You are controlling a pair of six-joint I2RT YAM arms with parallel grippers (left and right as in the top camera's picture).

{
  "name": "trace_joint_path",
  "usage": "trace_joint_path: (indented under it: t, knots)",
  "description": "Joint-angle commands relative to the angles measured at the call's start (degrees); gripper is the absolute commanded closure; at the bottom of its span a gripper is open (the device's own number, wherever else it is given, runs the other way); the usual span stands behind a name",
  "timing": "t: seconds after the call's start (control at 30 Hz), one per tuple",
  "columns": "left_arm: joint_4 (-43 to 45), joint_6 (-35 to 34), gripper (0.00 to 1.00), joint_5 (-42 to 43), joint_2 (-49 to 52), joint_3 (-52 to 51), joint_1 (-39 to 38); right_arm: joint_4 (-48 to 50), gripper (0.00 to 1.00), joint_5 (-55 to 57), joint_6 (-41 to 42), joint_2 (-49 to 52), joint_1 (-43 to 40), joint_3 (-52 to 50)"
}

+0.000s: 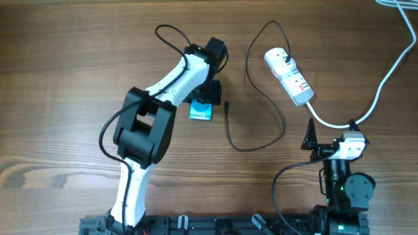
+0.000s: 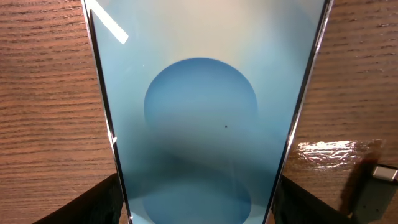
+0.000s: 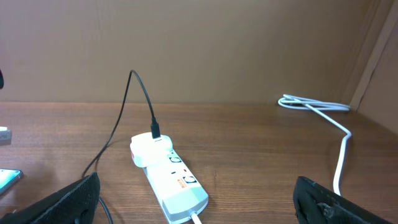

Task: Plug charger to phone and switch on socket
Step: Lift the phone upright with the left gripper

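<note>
The phone (image 1: 201, 111), with a cyan-blue screen, lies on the wooden table. It fills the left wrist view (image 2: 199, 112). My left gripper (image 1: 208, 93) is down over it, its two dark fingers (image 2: 199, 205) pressed against the phone's long edges. The charger's black cable (image 1: 282, 121) runs from a white plug (image 1: 277, 58) in the socket (image 1: 292, 78) and loops to its connector tip (image 1: 227, 104), just right of the phone and apart from it. The tip also shows in the left wrist view (image 2: 380, 177). My right gripper (image 1: 330, 140) is open and empty, short of the socket (image 3: 175, 185).
The socket's thick white cord (image 1: 385, 78) runs from its near end to the far right corner and shows in the right wrist view (image 3: 317, 106). A brown wall stands behind the table (image 3: 199, 50).
</note>
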Motion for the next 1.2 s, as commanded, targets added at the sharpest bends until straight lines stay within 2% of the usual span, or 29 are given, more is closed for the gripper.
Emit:
trace_joint_path:
  t: [0.0,0.2,0.27,0.3,0.37,0.5,0.7,0.8,0.87,1.17]
  knots:
    - [0.15,-0.13,0.27,-0.94,-2.47,1.36,0.33,0.15,0.0,0.74,0.79,-0.24,0.2,-0.07]
    - [-2.01,-0.11,0.24,3.32,-2.45,-0.94,0.22,0.15,0.0,0.74,0.79,-0.24,0.2,-0.07]
    - [-1.73,-0.09,0.16,1.9,-2.45,-1.18,0.22,0.15,0.0,0.74,0.79,-0.24,0.2,-0.07]
    - [-1.07,-0.09,0.03,0.26,-2.45,-1.16,0.24,0.15,0.0,0.74,0.76,-0.24,0.2,-0.07]
    - [0.46,-0.09,0.0,-0.13,-2.45,-1.16,0.35,0.15,0.0,0.74,0.79,-0.24,0.2,-0.07]
    - [3.45,-0.11,0.0,-0.11,-2.43,-1.16,0.39,0.15,0.0,0.74,0.79,-0.24,0.2,-0.07]
    - [3.08,-0.11,0.12,-0.13,-2.19,-2.4,0.39,0.15,0.0,0.74,0.81,-0.24,0.2,-0.07]
    - [2.36,-0.09,0.13,-0.13,-2.19,-2.8,0.39,0.15,0.0,0.74,0.79,-0.24,0.2,-0.07]
    - [2.36,-0.11,0.25,-0.13,-2.19,-2.8,0.39,0.15,0.0,0.74,0.79,-0.24,0.2,-0.07]
    - [1.81,-0.22,0.25,-0.13,-2.69,-2.36,0.39,0.15,0.0,0.74,0.79,-0.24,0.2,-0.07]
